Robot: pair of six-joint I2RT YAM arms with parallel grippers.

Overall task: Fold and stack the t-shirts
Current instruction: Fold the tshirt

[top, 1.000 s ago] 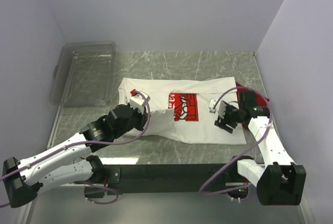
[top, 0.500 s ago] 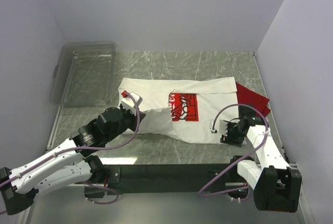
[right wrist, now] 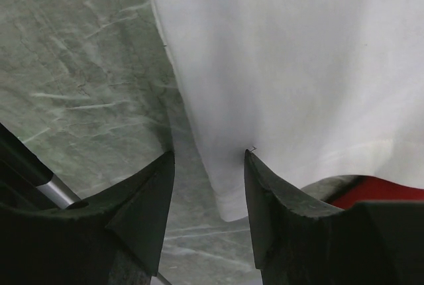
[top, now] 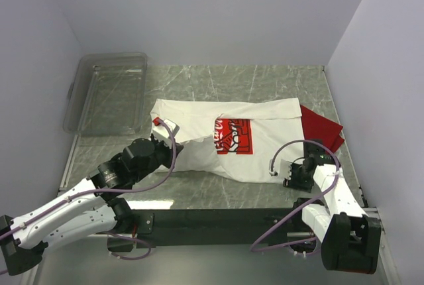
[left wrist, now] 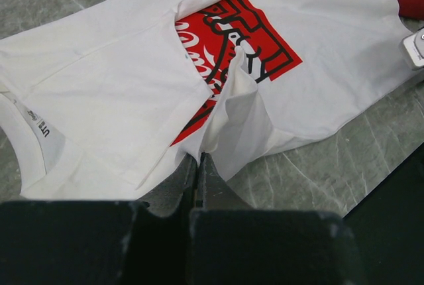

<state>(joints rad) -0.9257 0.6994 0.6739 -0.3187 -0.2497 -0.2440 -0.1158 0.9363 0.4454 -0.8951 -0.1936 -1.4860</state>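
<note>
Rumpled white t-shirt [top: 265,146] on marbled counter [top: 218,83], left jaws clenched on a pinched fold, right jaws released astride its 5 o'clock hem, red shirt [top: 321,126] at 3 o'clock

The left arm [top: 66,209] stretches forward and to the right from its base, held raised, with the wrist turned toward the middle. The left gripper [left wrist: 199,166] has its 2 fingers pressed together, and a fold of the white t-shirt [left wrist: 119,79] is pinched between them. The right arm [top: 338,195] is folded close to its base. The right gripper [right wrist: 209,159] points downward, its 2 fingers standing apart.
</note>
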